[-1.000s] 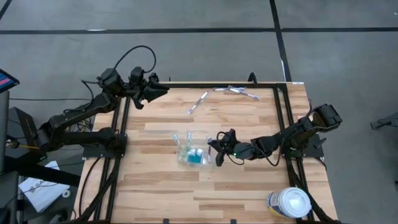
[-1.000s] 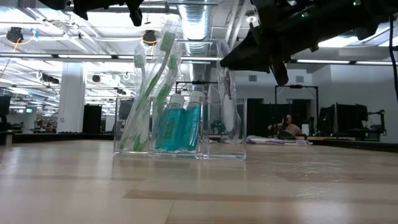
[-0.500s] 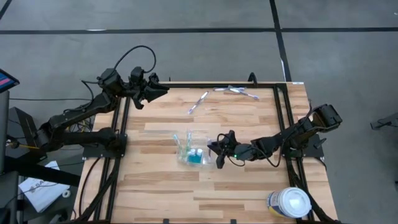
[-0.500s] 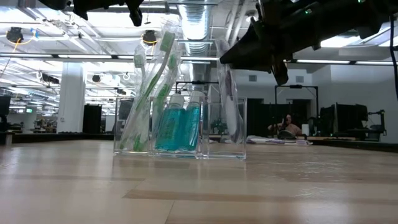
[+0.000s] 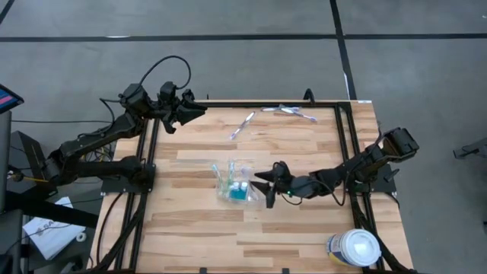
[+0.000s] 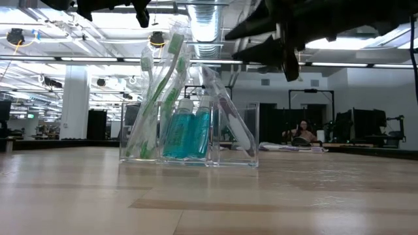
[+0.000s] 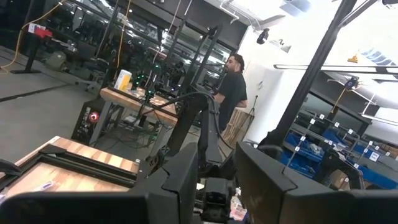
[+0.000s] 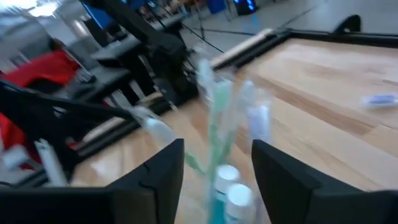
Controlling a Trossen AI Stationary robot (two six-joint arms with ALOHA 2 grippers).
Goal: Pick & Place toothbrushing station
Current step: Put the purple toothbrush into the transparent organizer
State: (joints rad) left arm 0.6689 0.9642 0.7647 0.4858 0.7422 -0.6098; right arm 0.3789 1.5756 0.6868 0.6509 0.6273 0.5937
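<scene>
Right claw: jaws parted, holding nothing, poised just beside the holder at mid-table. We judge a brush freshly dropped in; it leans inside. Next: back off without clipping the brushes.

Left claw: parked at the far left corner; grip unclear.

Loose brushes near the far edge. Tub at the near right corner. Nothing blocks us.

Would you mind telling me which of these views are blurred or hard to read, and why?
Right wrist view: motion-smeared, the toothbrushes streaked. Low view: backlit by ceiling lights, so the right gripper shows as a silhouette and the clear toothbrushing station shows the room through its walls. High view: evenly lit and sharp. Left wrist view: sharp behind, its own fingers soft.
</scene>
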